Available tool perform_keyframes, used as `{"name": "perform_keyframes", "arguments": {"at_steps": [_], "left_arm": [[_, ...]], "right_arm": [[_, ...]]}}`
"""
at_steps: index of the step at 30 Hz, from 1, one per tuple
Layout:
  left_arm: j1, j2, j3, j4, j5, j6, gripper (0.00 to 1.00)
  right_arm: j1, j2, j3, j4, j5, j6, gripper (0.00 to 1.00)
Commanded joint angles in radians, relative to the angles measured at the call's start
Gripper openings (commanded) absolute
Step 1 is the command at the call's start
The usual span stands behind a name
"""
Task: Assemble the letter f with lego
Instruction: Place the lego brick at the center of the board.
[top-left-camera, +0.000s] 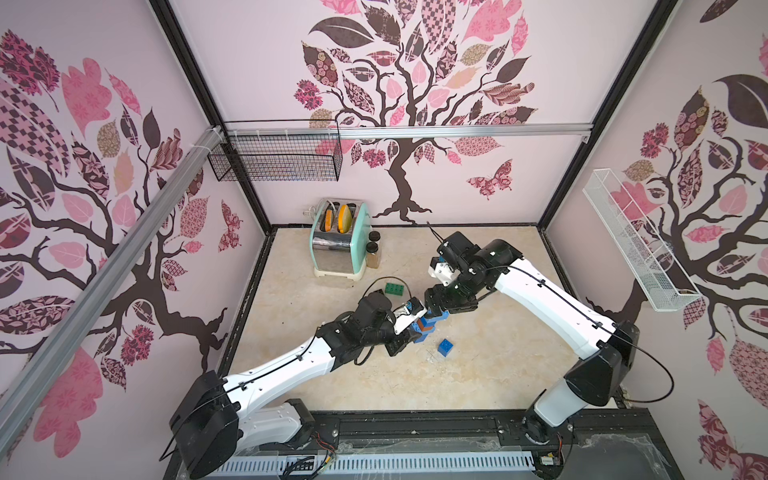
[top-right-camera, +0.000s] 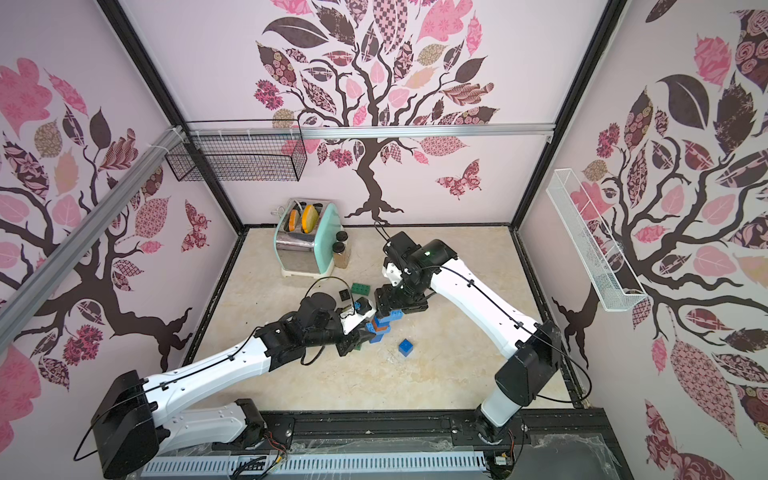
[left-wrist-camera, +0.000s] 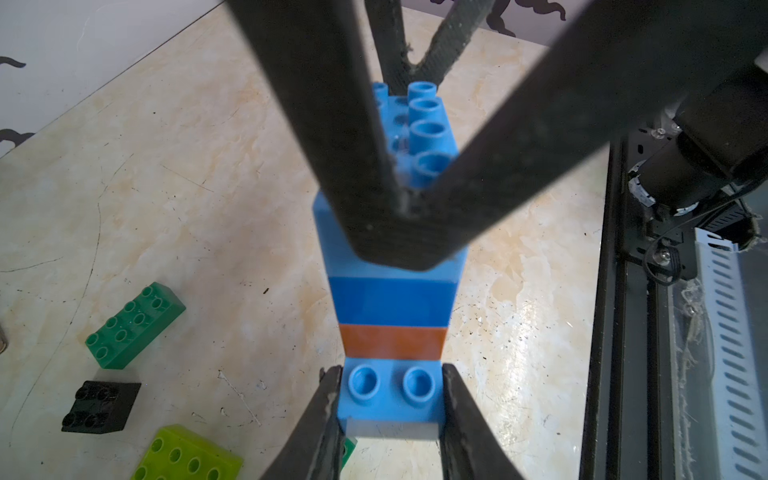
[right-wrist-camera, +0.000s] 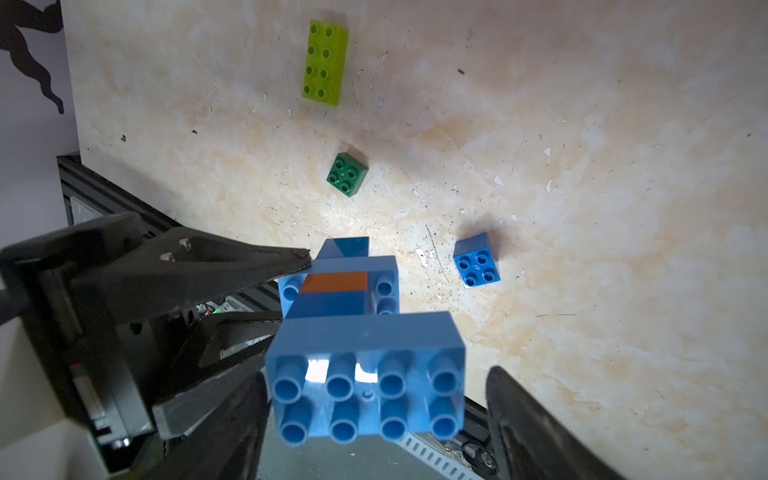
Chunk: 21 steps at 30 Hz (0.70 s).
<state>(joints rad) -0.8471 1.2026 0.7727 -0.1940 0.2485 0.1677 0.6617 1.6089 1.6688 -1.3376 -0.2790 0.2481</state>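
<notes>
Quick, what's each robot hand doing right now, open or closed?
Left gripper: closed on the lego stack.
Right gripper: open, fingers straddling the top brick.

I see both arms meet centre frame: left gripper (top-left-camera: 415, 336) and right gripper (top-left-camera: 436, 312) at the lego stack (top-left-camera: 426, 326); loose blue brick (top-left-camera: 445, 347) just lower right.

Surface: beige marbled tabletop (top-left-camera: 478, 374).
Rear: toaster (top-left-camera: 338, 241), two spice jars (top-left-camera: 372, 254).
Centre, loose: green oblong brick (top-left-camera: 394, 289), black brick (top-right-camera: 344, 295), lime brick (right-wrist-camera: 325, 62), blue square brick (top-left-camera: 444, 347).

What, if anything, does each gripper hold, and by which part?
Left gripper grips the lego stack by the light blue brick under the orange one; right gripper holds nothing.
</notes>
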Motion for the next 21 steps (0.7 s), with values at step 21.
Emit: {"name": "perform_keyframes", "arguments": {"at_steps": [21], "left_arm": [[0.237,0.454,0.391,-0.094,0.529,-0.478,0.37]], "right_arm": [[-0.307,-0.185,-0.106,0.036,0.118,0.023,0.99]]}}
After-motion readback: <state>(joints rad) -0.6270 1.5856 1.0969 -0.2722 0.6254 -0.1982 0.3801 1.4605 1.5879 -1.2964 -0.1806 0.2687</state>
